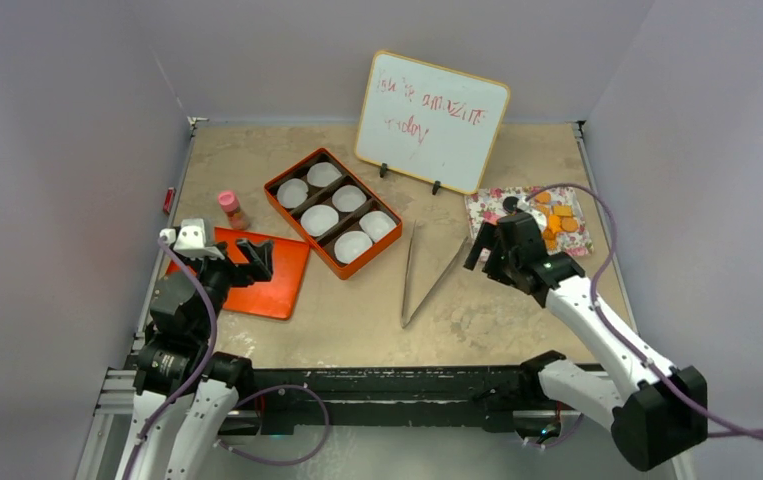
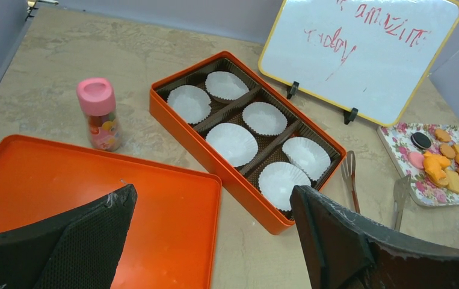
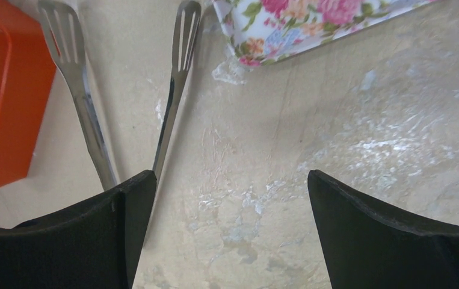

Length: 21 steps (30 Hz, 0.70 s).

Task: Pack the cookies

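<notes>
Right wrist view: right claw (image 3: 230, 238) spread wide, pinching nothing. Just off its left finger (image 3: 94, 235) lie the tongs (image 3: 85, 90), both arms running away from us. The slotted tips are at the far end, one just beside a corner of the floral plate (image 3: 287, 24). Top view: the cookies (image 1: 557, 220) sit on that plate, beyond the right claw and to its right, near it. The left claw (image 1: 257, 258), also spread and holding nothing, hangs above the orange lid (image 1: 277, 285), well apart from the cookies. The box (image 1: 357, 268) sits between the arms, left of the tongs, and none of its six paper cups (image 2: 231, 143) has a cookie in it, so nothing is packed yet. We'd give the fetch to the right arm, since it's clearly nearer. The tongs' long axis runs roughly near-to-far with the hinge toward us. If they go first, we think the claw has to close across that axis.
</notes>
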### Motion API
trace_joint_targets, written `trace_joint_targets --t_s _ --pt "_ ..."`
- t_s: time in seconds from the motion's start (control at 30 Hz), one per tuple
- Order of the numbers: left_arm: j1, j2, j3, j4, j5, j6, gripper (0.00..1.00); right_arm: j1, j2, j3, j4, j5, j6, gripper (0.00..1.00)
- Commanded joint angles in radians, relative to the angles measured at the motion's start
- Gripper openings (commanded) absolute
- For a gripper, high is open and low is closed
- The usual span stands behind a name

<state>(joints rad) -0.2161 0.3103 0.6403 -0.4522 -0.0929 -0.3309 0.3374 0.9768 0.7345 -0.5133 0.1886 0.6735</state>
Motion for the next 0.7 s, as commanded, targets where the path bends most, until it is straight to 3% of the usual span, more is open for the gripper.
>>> trace_joint_targets --t_s 0.0,0.33,0.67 --pt "-0.016 -0.011 -0.014 0.052 0.013 0.006 1.00 0.123 0.102 0.052 0.015 0.141 0.143 0.98" --pt "-0.057 -0.029 -0.017 0.055 0.018 0.009 1.00 0.297 0.349 0.149 0.031 0.224 0.327 0.93" --pt "-0.077 -0.062 -0.024 0.058 0.010 0.010 1.00 0.390 0.575 0.248 -0.011 0.232 0.490 0.69"
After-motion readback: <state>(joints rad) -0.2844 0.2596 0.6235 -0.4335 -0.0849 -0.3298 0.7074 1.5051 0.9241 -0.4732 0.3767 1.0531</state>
